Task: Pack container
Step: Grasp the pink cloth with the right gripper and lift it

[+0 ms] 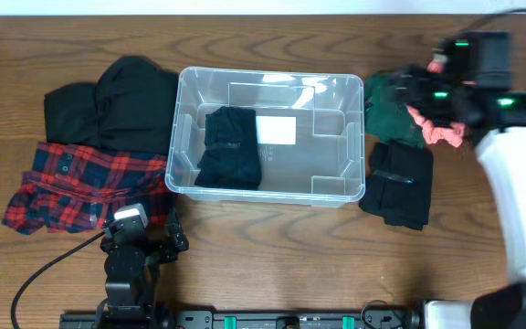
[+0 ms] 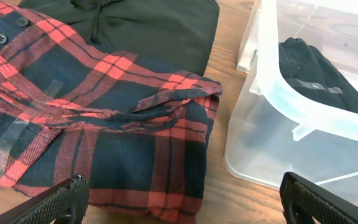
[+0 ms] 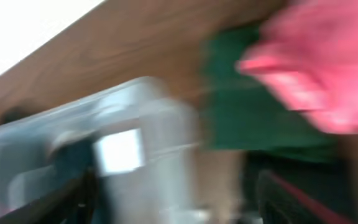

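The clear container (image 1: 183,137) stands mid-table with a folded black garment (image 1: 230,146) inside at its left and a white label (image 1: 276,129) on its base. It also shows in the left wrist view (image 2: 272,87) and, blurred, in the right wrist view (image 3: 142,124). My left gripper (image 1: 144,239) is open and empty near the front edge, just in front of the red plaid shirt (image 2: 98,118). My right gripper (image 1: 407,87) hovers open over the green garment (image 1: 386,108) and the pink garment (image 1: 441,130) to the right of the container; its view is motion-blurred.
A black hoodie (image 1: 108,100) lies left of the container, behind the red plaid shirt (image 1: 80,187). A folded black garment (image 1: 400,183) lies right of the container, in front of the green one. The table's far edge runs along the top.
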`<action>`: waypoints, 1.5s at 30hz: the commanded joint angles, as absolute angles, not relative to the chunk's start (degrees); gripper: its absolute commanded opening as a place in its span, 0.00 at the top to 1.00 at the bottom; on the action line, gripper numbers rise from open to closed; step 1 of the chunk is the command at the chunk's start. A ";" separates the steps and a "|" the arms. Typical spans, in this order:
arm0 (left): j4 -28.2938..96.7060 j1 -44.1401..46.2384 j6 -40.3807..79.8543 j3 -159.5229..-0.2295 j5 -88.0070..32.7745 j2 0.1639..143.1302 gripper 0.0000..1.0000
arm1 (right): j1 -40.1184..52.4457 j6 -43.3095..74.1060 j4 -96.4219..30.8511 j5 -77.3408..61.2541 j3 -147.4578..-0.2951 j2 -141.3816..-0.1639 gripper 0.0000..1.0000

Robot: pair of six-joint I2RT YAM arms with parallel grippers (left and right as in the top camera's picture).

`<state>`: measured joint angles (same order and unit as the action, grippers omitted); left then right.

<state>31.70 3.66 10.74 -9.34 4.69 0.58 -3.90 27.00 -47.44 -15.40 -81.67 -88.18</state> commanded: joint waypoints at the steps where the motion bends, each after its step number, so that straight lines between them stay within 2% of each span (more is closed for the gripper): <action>1: 31.59 3.99 11.27 -8.47 4.95 0.16 0.02 | -12.93 22.79 -47.83 -11.14 -81.56 -91.24 0.18; 5: 31.59 3.99 11.27 -8.47 4.95 0.16 0.02 | -21.17 22.04 -46.09 -11.42 -81.56 -97.32 0.17; 9: 31.62 3.99 11.27 -8.47 4.95 0.19 0.02 | -24.84 18.04 -42.68 -14.44 -81.58 -104.44 0.16; 25: 31.59 3.99 11.27 -8.47 4.95 0.16 0.02 | -25.06 16.67 -26.87 -24.69 -81.58 -122.74 0.12; 27: 31.59 3.99 11.27 -8.47 4.95 0.16 0.02 | -25.06 16.64 -25.10 -29.15 -81.58 -124.25 0.19; 29: 31.62 3.99 11.27 -8.47 4.95 0.19 0.02 | -25.04 16.67 -23.44 -33.91 -81.58 -125.56 0.31; 31: 31.59 3.99 11.27 -8.47 4.95 0.19 0.02 | -24.99 16.67 -23.11 -36.29 -81.58 -126.04 0.49; 36: 31.62 3.99 11.27 -8.47 4.95 0.16 0.02 | -25.26 16.71 -25.74 -36.07 -81.58 -124.84 0.78; 45: 31.62 3.99 11.27 -8.47 4.95 0.16 0.02 | -24.95 13.98 -35.62 -36.23 -81.65 -108.36 0.91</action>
<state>31.68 3.66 10.74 -9.34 4.69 0.58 -25.69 16.38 -34.37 -34.30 -81.21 -117.54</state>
